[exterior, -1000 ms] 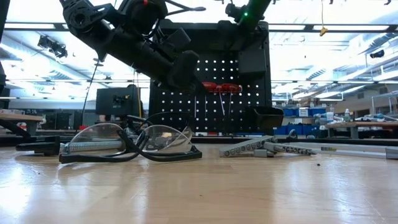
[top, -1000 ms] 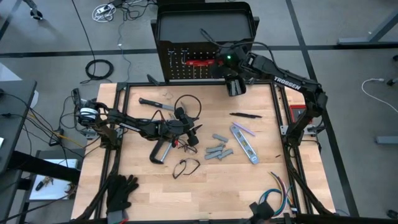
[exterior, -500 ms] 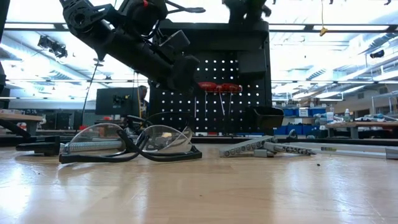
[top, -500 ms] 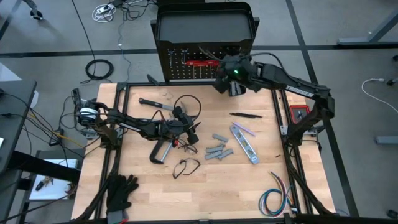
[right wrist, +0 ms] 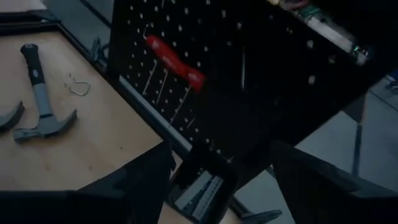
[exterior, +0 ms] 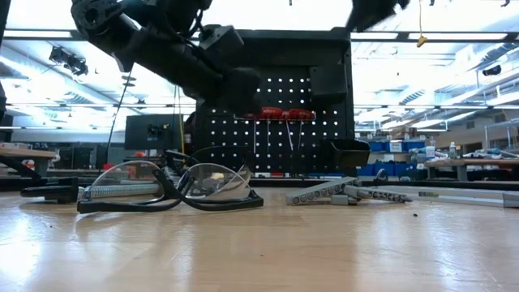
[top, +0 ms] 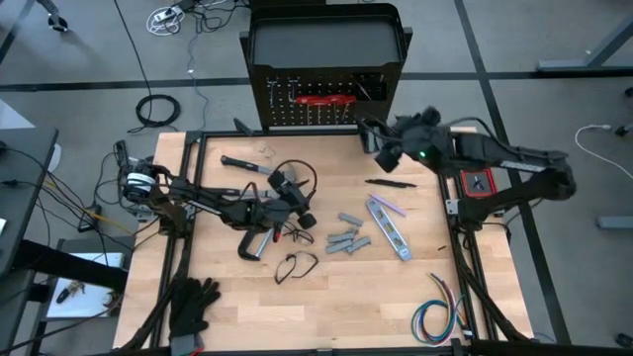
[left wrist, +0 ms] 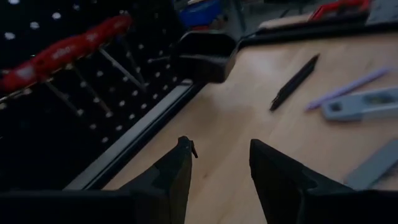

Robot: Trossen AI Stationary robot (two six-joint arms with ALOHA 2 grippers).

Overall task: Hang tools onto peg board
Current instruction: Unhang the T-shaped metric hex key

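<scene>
The peg board stands upright at the table's far edge, with red-handled tools hanging on its hooks and a small black bin holding grey pieces. My left gripper hovers open and empty above mid-table, over a grey C-clamp, pointing toward the board. My right gripper is open and empty, high up to the right of the board's front. A black-handled hammer lies flat at the far left. Grey metal pieces and a silver flat bar lie at mid-table.
Safety glasses lie near the middle, with a second pair nearer the front. A slim black tool lies right of centre. Black gloves sit at the near left corner and a coloured wire bundle at the near right. A loose hook lies by the hammer.
My right gripper has drawn back from the peg board's front, swinging toward the table's right edge while staying high. My left gripper has stayed over mid-table and turned a little toward the board.
</scene>
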